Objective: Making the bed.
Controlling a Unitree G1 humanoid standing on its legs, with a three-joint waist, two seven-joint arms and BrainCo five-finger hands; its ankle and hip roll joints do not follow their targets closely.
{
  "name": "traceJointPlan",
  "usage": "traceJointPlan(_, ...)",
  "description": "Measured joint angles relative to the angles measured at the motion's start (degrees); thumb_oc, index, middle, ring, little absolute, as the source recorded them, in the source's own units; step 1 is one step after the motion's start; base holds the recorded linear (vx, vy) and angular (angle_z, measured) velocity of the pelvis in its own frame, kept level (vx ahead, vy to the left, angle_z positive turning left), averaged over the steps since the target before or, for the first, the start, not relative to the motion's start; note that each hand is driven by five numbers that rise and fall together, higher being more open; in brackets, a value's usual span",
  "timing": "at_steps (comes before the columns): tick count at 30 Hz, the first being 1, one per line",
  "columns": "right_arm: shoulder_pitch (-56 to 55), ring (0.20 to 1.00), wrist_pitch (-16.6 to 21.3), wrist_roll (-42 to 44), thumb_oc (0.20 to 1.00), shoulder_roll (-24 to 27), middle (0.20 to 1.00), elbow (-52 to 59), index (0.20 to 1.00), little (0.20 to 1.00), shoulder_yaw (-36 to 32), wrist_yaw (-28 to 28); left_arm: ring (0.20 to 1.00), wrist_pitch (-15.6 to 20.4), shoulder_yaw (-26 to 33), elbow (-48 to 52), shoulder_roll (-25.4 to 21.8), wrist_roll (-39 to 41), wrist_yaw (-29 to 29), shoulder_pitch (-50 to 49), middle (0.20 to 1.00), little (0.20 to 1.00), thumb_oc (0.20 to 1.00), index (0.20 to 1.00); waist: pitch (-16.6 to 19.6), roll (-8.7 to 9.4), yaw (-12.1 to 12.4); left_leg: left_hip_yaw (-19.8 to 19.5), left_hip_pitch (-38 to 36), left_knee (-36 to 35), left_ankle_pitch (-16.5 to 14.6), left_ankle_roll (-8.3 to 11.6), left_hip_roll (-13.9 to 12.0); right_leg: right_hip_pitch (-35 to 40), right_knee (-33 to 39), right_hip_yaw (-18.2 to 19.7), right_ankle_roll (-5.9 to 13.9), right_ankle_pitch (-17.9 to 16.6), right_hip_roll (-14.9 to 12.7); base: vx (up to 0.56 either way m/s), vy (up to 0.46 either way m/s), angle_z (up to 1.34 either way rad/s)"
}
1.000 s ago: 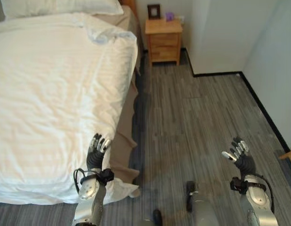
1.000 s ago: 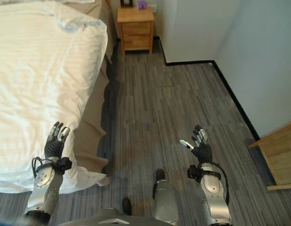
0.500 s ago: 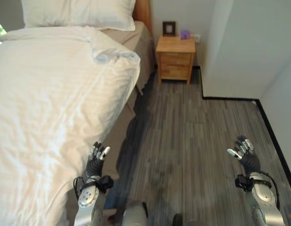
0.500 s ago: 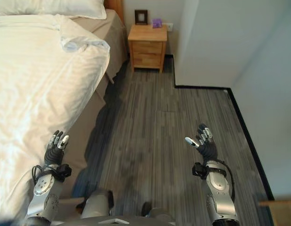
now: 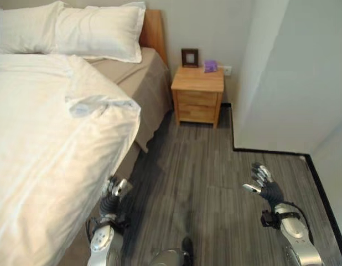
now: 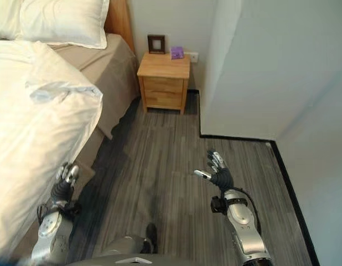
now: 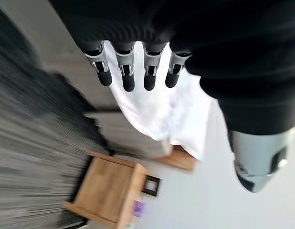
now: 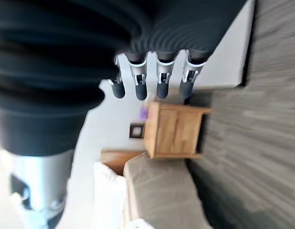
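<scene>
The bed's white duvet point(image 5: 43, 149) covers the left of the eye views, its upper corner point(image 5: 96, 102) folded back and rumpled. Beyond it the tan sheet point(image 5: 129, 75) lies bare, and white pillows point(image 5: 88, 30) rest against the wooden headboard point(image 5: 154, 30). My left hand point(image 5: 112, 192) is raised beside the bed's edge, fingers point(image 7: 128, 76) straight, holding nothing. My right hand point(image 5: 263, 184) hangs over the floor, well away from the bed, open too, its fingers point(image 8: 162, 83) straight.
A wooden nightstand point(image 5: 197, 94) stands right of the bed, with a small picture frame point(image 5: 189, 57) and a purple object point(image 5: 210, 66) on top. A white wall corner point(image 5: 270, 83) juts out on the right. Grey striped floor point(image 5: 204, 172) runs between bed and wall.
The camera has moved along the bed toward its head: the pillows and headboard now show fully and the nightstand is closer. Both hands stay raised and open.
</scene>
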State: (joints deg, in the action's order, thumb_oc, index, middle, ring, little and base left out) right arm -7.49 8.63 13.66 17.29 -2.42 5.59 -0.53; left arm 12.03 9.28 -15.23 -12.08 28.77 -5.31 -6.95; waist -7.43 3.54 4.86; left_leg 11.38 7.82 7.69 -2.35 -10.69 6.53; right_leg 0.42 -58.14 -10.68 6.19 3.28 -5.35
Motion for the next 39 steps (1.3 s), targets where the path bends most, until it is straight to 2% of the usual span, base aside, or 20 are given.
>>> traceJointPlan(2,1.58,1.000,-0.19,0.10,1.000,-0.61,1.000,-0.01,1.000,1.000,-0.48,-0.24,1.000,0.06,-1.21,0.42,0.47,0.05,-0.69,2.31,1.000,1.000,1.000,1.000,-3.53,-4.69,-2.87,-4.40,-5.68,-2.19,-1.16,0.97,-2.68,-11.15,-7.81,-0.09,0.22,3.08,-0.42,0.56,-0.068,0.73)
traceJointPlan(4,1.01,1.000,-0.47,0.19,1.000,-0.57,1.000,0.33,1.000,1.000,0.02,0.26,1.000,0.48,-1.67,2.68,-0.16,0.01,-0.64,2.66,1.000,1.000,1.000,1.000,-3.98,-6.40,-4.51,-7.62,-9.43,-3.80,-2.22,2.72,-5.36,-19.52,-0.04,4.17,0.98,6.34,0.70,0.54,-0.165,0.96)
traceJointPlan(7,-2.43,1.000,-0.33,0.18,1.000,0.50,1.000,0.44,1.000,1.000,-0.26,0.24,1.000,1.39,-1.85,3.76,-1.90,0.20,-0.37,1.43,1.000,1.000,1.000,1.000,-2.97,-4.79,-6.27,-15.13,-15.73,-4.72,-7.25,6.28,-7.89,-22.06,28.22,8.98,3.80,4.84,-3.02,0.74,-0.272,1.23)
traceJointPlan(9,-4.37,1.000,-0.47,-0.17,1.000,0.37,1.000,0.08,1.000,1.000,-1.46,-0.23,1.000,1.63,-2.04,3.25,-4.34,0.27,-0.47,2.15,1.000,1.000,1.000,1.000,-1.43,-1.78,-6.59,-20.32,-16.87,-4.88,-9.55,10.39,-9.01,-17.66,50.09,19.16,5.04,4.46,-3.61,0.44,-0.189,1.34)
traceJointPlan(10,-4.65,1.000,-0.48,-0.18,1.000,0.12,1.000,-0.18,1.000,1.000,-1.90,-0.29,1.000,1.67,-2.09,2.97,-5.57,0.27,-0.44,2.28,1.000,1.000,1.000,1.000,-1.51,-0.52,-6.22,-21.64,-18.36,-5.13,-9.78,11.90,-9.71,-17.02,51.85,19.44,6.29,1.26,-3.49,0.62,-0.350,1.13)
traceJointPlan(11,-3.70,1.000,-0.51,-0.21,1.000,0.47,1.000,-2.15,1.000,1.000,-3.50,-0.46,1.000,1.58,-2.45,1.08,-4.77,0.33,-0.82,2.76,1.000,1.000,1.000,1.000,-1.52,-2.99,-6.88,-25.74,-18.93,-5.79,-10.28,12.34,-14.68,-15.95,47.46,22.92,7.07,-2.20,1.81,0.51,-0.360,1.50)
traceJointPlan(12,-3.88,1.000,-0.77,-0.12,1.000,-0.03,1.000,-3.54,1.000,1.000,-4.96,-1.14,1.000,1.54,-3.81,0.39,-4.36,0.32,-0.83,3.78,1.000,1.000,1.000,1.000,-1.53,-2.88,-7.93,-27.85,-19.03,-4.76,-8.66,12.66,-15.97,-15.31,42.58,26.16,4.16,-0.94,5.47,0.45,-0.367,1.64)
traceJointPlan(14,-3.61,1.000,-0.78,-0.02,1.000,0.46,1.000,-4.20,1.000,1.000,-6.53,-1.70,1.000,1.83,-5.99,1.72,-3.43,0.34,-0.20,3.63,1.000,1.000,1.000,1.000,-1.78,-1.73,-7.51,-26.00,-19.88,-3.55,-4.19,12.65,-16.87,-14.35,37.69,23.65,-0.37,0.85,6.25,0.45,-0.428,1.27)
traceJointPlan(16,-2.44,1.000,-0.30,0.71,1.000,2.68,1.000,-4.06,1.000,1.000,-6.90,-1.60,1.000,1.79,-7.44,0.89,-1.20,2.64,0.89,4.02,1.000,1.000,1.000,1.000,-1.65,-0.59,-7.88,-25.65,-11.29,10.36,2.21,16.18,-17.18,-11.25,36.00,17.09,-4.97,5.32,6.03,0.39,-0.538,1.34)
traceJointPlan(18,-2.38,1.000,0.30,3.05,1.000,2.26,1.000,-3.92,1.000,1.000,-7.90,-1.92,1.000,1.79,-7.38,0.87,-0.50,5.68,1.08,5.44,1.000,1.000,1.000,1.000,-2.48,1.59,-7.79,-17.31,0.48,28.02,9.08,13.88,-18.04,-7.95,39.81,12.83,-8.34,4.58,4.94,0.22,-0.274,0.99)
traceJointPlan(20,-2.18,1.000,0.61,3.40,1.000,1.88,1.000,-3.53,1.000,1.000,-7.80,-2.15,1.000,1.63,-6.97,0.77,-0.65,7.30,1.14,3.95,1.000,1.000,1.000,1.000,-2.69,2.35,-7.45,-9.08,3.48,30.53,5.23,14.95,-17.26,-4.01,44.23,11.39,-8.11,3.52,4.82,0.17,-0.126,0.50)
traceJointPlan(25,-4.60,1.000,1.58,4.43,1.000,1.90,1.000,-2.21,1.000,1.000,-10.17,-4.31,1.000,1.72,-6.82,1.29,-0.87,9.20,1.66,3.40,1.000,1.000,1.000,1.000,-1.92,0.76,-9.59,7.72,2.41,12.34,3.93,14.93,-15.40,3.27,54.19,5.79,-9.08,1.23,7.50,0.27,-0.067,0.39)
traceJointPlan(27,-5.57,1.000,1.75,4.09,1.000,2.04,1.000,-2.33,1.000,1.000,-10.81,-4.79,1.000,1.73,-7.97,0.87,-0.60,9.08,2.12,3.18,1.000,1.000,1.000,1.000,-1.48,0.20,-8.99,10.56,3.35,3.49,4.15,14.93,-13.20,4.18,56.63,3.73,-4.76,3.82,7.51,0.36,0.023,0.55)
traceJointPlan(28,-5.28,1.000,1.70,3.11,1.000,1.84,1.000,-3.44,1.000,1.000,-11.08,-4.86,1.000,1.59,-8.34,0.77,-0.11,9.11,1.77,2.36,1.000,1.000,1.000,1.000,-1.67,-0.44,-7.75,9.99,4.14,-4.37,6.05,12.42,-10.25,4.38,56.05,3.44,1.49,3.32,8.25,0.47,0.080,0.42)
traceJointPlan(29,-5.08,1.000,1.71,2.53,1.000,2.00,1.000,-4.05,1.000,1.000,-11.06,-4.86,1.000,1.57,-8.47,0.30,0.39,9.09,1.68,2.24,1.000,1.000,1.000,1.000,-2.26,-1.93,-7.63,7.87,4.13,-7.65,6.61,11.63,-10.38,4.47,53.26,1.74,12.62,7.32,8.20,0.51,0.097,0.29)
traceJointPlan(30,-5.11,1.000,1.63,2.46,1.000,2.45,1.000,-3.99,1.000,1.000,-11.10,-4.70,1.000,1.65,-8.14,-0.06,1.45,9.03,1.68,2.15,1.000,1.000,1.000,1.000,-2.90,-4.29,-7.76,5.81,4.62,-9.14,6.49,11.32,-11.94,2.63,47.94,1.58,1.78,10.17,8.65,0.45,0.088,-0.12)
traceJointPlan(31,-4.75,1.000,1.96,2.03,1.000,5.58,1.000,0.13,1.000,1.000,-11.25,-4.20,1.000,1.70,-4.54,-1.74,3.50,8.72,1.22,2.58,1.000,1.000,1.000,1.000,-2.40,-6.79,-6.92,4.42,7.44,-8.26,7.93,12.90,-18.09,0.91,41.24,3.56,-8.27,13.81,6.27,0.48,0.106,0.26)
traceJointPlan(36,-6.02,1.000,1.52,2.01,1.000,4.94,1.000,-0.12,1.000,1.000,-11.01,-3.99,1.000,1.57,-1.76,-3.15,2.43,8.57,0.70,0.48,1.000,1.000,1.000,1.000,-0.84,-4.61,-6.28,8.05,8.01,-2.58,7.92,12.98,-16.71,12.08,51.98,3.84,-5.52,13.16,5.19,0.43,0.118,-0.09)
traceJointPlan(38,-5.87,1.000,1.69,1.79,1.000,4.82,1.000,-0.16,1.000,1.000,-10.10,-3.74,1.000,1.67,-1.68,-3.20,2.23,8.52,-0.13,0.34,1.000,1.000,1.000,1.000,-0.03,-2.67,-5.08,8.77,6.09,-4.88,10.80,7.79,-9.96,15.41,52.44,4.21,-2.19,12.93,3.74,0.43,0.233,-0.21)
traceJointPlan(39,-5.02,1.000,1.31,0.92,1.000,5.18,1.000,-0.35,1.000,1.000,-8.87,-3.71,1.000,1.65,-1.59,-3.71,2.08,8.50,-0.60,0.36,1.000,1.000,1.000,1.000,0.17,-3.93,-4.11,9.13,4.19,-4.98,9.92,4.96,-10.11,14.00,45.75,4.79,0.01,14.31,4.42,0.34,0.285,-0.43)
